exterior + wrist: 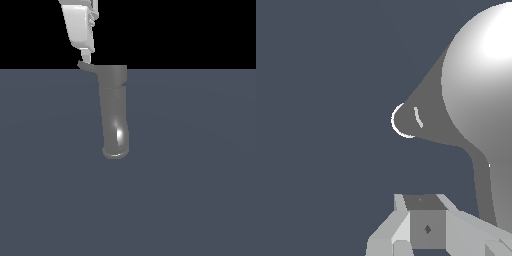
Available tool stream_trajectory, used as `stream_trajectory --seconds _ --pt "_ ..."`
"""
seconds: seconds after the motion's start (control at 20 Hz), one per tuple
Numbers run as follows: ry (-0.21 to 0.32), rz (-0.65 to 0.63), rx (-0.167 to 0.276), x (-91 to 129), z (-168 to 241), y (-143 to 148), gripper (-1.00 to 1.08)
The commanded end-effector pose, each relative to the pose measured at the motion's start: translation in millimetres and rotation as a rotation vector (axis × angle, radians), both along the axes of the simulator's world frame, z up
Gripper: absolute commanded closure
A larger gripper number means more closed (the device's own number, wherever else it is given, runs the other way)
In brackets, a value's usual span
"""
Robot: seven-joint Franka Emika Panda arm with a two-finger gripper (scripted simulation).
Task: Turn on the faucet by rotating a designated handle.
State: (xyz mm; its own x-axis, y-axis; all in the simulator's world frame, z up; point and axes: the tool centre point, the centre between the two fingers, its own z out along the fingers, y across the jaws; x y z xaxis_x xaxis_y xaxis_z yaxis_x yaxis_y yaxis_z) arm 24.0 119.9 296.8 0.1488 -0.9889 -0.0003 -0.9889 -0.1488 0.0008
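Note:
The faucet (pixel 114 107) is a glossy grey, slightly bent tube on the dark floor. Its wider cap is at the top and its flared rim (pixel 116 151) at the bottom. The handle (pixel 86 66) is a short thin lever jutting from the cap toward the exterior view's left. My white gripper (pixel 86 59) comes down from above and its fingertips touch the handle's outer end. The jaws look shut with nothing between them. In the wrist view the faucet's cap (pixel 481 75) looms large, the handle (pixel 483 185) runs beside my gripper (pixel 427 200), and the rim (pixel 402 120) shows beyond.
A flat dark blue-grey floor (pixel 190 200) lies under the faucet on all sides. Behind it the background is black. No other objects show.

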Motion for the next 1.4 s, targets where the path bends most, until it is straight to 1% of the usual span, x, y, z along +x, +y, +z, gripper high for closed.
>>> stream_trajectory --seconds 0.0,0.9,0.95,1.0,1.35 --pt "0.0 0.0 0.0 -6 0 1 1.08" --pt "-0.001 0.0 0.0 -61 0 8 1.08" --pt "-0.001 0.0 0.0 -61 0 8 1.08" --pt "-0.007 0.004 0.0 -56 0 10 1.08" --pt "-0.005 0.003 0.0 -76 0 -4 1.08"
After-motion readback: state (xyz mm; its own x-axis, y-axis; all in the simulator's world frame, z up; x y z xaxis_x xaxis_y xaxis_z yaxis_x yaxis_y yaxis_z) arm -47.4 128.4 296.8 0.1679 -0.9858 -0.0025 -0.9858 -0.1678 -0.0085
